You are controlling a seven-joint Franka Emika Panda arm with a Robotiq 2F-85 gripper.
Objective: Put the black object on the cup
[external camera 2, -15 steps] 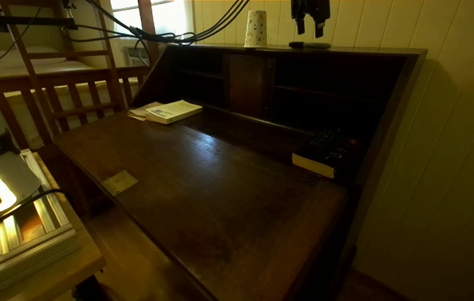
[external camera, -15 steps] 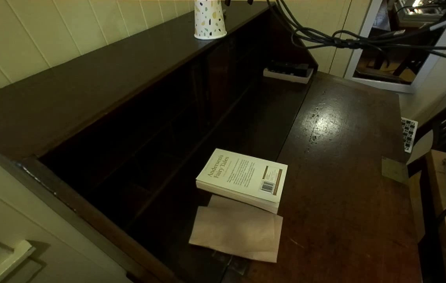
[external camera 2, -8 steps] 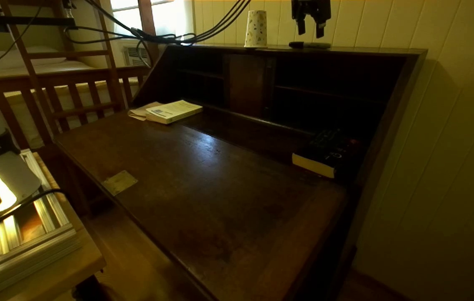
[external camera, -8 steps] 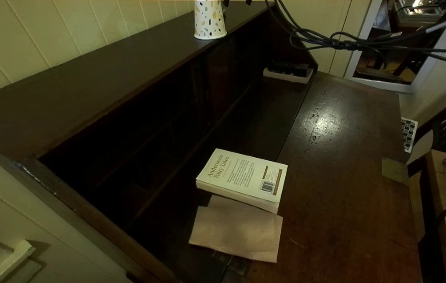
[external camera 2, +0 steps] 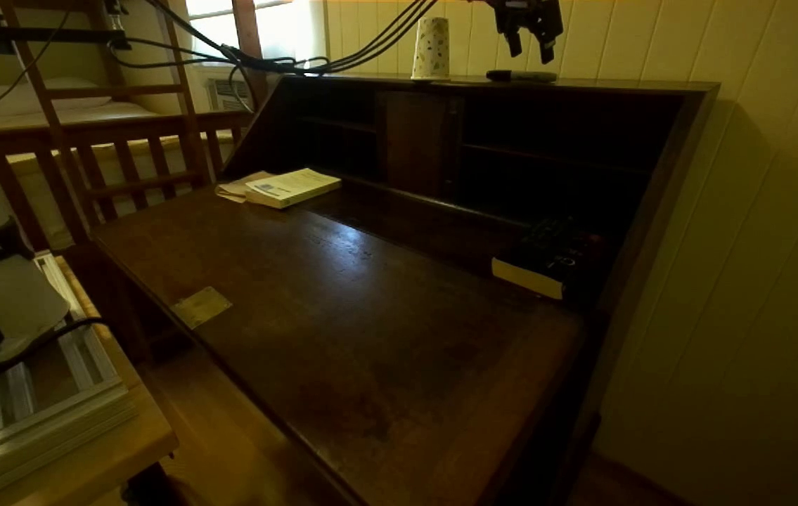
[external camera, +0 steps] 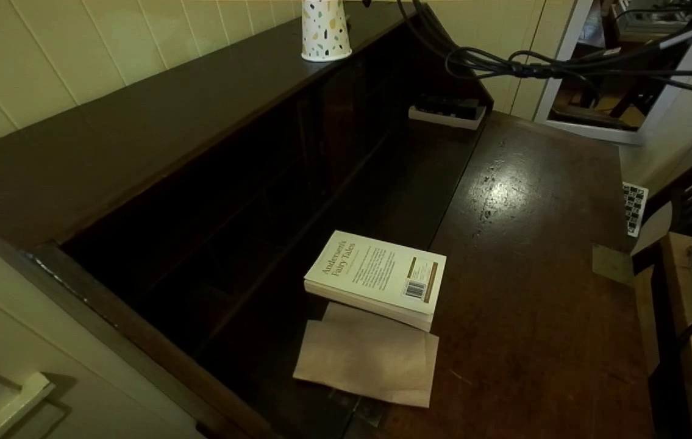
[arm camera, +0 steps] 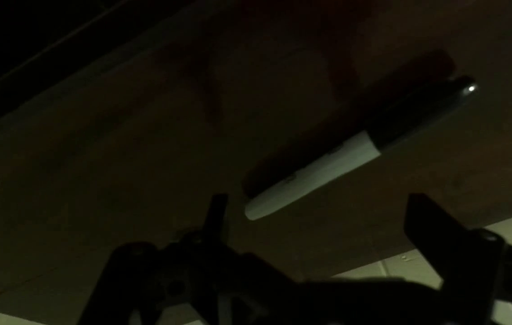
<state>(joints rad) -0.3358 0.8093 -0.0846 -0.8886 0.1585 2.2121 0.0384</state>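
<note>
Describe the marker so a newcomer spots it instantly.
Find the dark wooden desk, then its top ledge along the panelled wall. The marker lies there, apart from the cup. Unlike that standing, speckled cup, it is slim, lies flat, and is part black, part pale.

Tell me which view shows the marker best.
The wrist view: the marker shows large, whole and unobstructed, though dim. In an exterior view it is a thin dark bar below the claw; in an exterior view, at most a scrap shows beside the cup.
</note>
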